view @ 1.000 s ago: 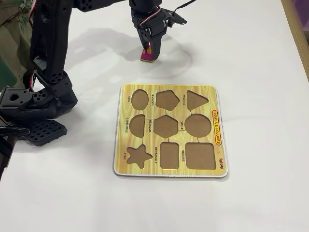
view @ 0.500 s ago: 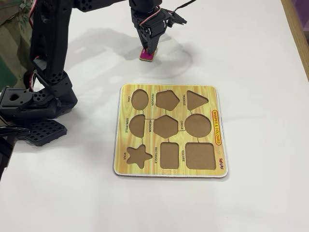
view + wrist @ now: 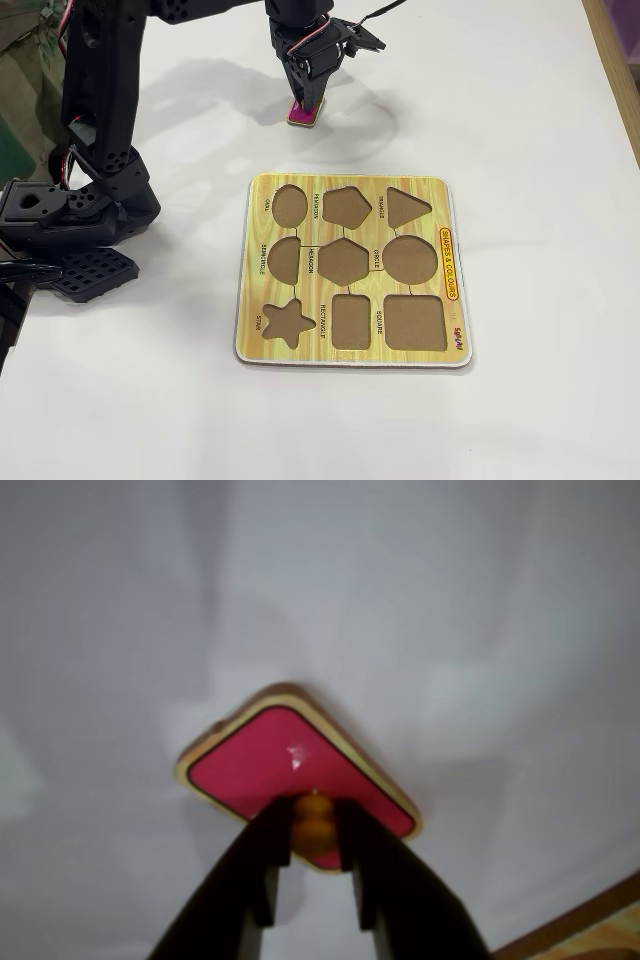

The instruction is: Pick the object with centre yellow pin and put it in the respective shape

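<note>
The object with the centre yellow pin is a magenta-pink rectangle (image 3: 265,765) with a pale rim. In the fixed view the pink piece (image 3: 301,115) is on the white table beyond the board's far edge. My gripper (image 3: 315,832) is shut on the yellow knob (image 3: 315,825), one black finger on each side. In the fixed view the gripper (image 3: 304,103) points straight down onto the piece. The yellow shape board (image 3: 350,185) lies nearer the camera, and its RECTANGLE cut-out (image 3: 351,321) is in the front row between star and square. A corner of the board (image 3: 590,930) shows in the wrist view.
The arm's black base and clamp (image 3: 70,220) fill the left side of the fixed view. A wooden strip (image 3: 615,60) runs along the table's right edge. All the board's other cut-outs hold no pieces. White tabletop surrounds the board.
The fingers have closed in on the yellow knob, and the pink piece has stayed about where it was. The board has not moved.
</note>
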